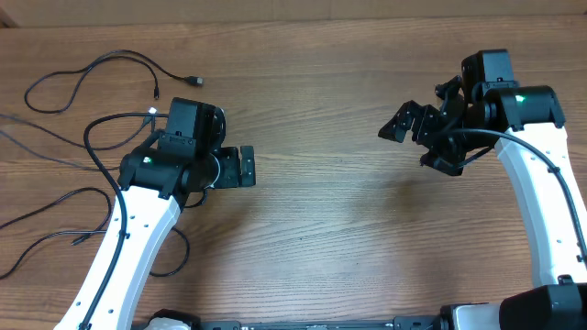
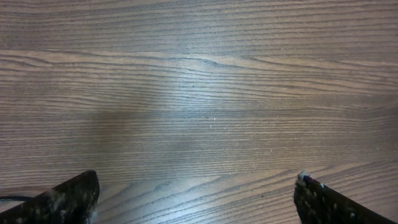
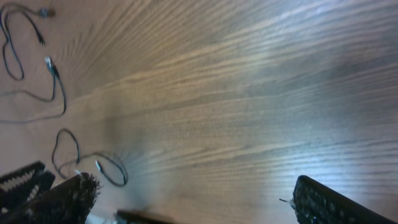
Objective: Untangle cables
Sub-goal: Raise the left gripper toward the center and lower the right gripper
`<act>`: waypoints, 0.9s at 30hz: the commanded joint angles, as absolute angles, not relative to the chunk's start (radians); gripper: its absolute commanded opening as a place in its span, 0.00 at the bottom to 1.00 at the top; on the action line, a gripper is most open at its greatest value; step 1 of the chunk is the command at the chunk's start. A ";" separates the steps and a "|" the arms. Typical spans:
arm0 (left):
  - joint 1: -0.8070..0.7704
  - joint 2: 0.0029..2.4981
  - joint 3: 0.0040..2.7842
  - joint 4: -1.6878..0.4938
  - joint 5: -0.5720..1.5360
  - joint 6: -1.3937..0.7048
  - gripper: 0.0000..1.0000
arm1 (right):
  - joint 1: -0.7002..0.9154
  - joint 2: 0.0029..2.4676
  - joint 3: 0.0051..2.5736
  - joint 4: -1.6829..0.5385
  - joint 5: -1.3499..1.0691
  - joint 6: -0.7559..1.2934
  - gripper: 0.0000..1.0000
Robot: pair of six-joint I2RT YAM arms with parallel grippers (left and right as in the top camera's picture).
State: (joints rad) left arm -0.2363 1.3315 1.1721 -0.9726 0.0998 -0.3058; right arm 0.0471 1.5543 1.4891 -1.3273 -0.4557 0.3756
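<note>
Cables (image 1: 92, 73): thin black cords, all on the left part of the counter (image 1: 321, 238), lying in loose strands.
- One strand made an open loop at the far upper left. Its dark plug (image 1: 193, 81) lay free on the wood, just off the left arm (image 1: 138, 229).
- A pale plug tip (image 1: 152, 113) sat close beside the left arm's wrist housing; could not tell if they touched.
- More strands (image 1: 46, 220) trailed along the left edge, lower down, running toward the left arm's white link. Where they crossed, I could not tell which lay on top.
- The right wrist view showed the same cords far off at its left side, blurred, with a small loop (image 3: 78, 155) nearest.

Left gripper (image 1: 246, 167): high over bare wood, right of the cords, not touching them. Its jaws stood wide apart, one at each lower corner of the left wrist view, with only wood grain between them.

Right gripper (image 1: 415, 142): well away on the right side, pointing left. Its jaws were likewise spread wide and held nothing.
</note>
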 commanded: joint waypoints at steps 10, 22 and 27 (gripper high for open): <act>-0.242 1.329 1.187 -0.972 0.089 -0.284 0.99 | 0.044 1.036 1.493 -1.525 -0.341 0.332 1.00; -0.242 1.329 1.187 -0.971 0.089 -0.284 1.00 | 0.044 0.995 1.493 -1.607 -0.344 0.340 1.00; -0.242 1.329 1.187 -0.972 0.089 -0.284 1.00 | 0.044 1.039 1.493 -1.607 -0.344 0.340 1.00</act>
State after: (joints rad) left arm -0.2363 1.3315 1.1721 -0.9730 0.0994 -0.3058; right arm 0.0471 1.0218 1.4883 -1.6093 -0.3511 0.3401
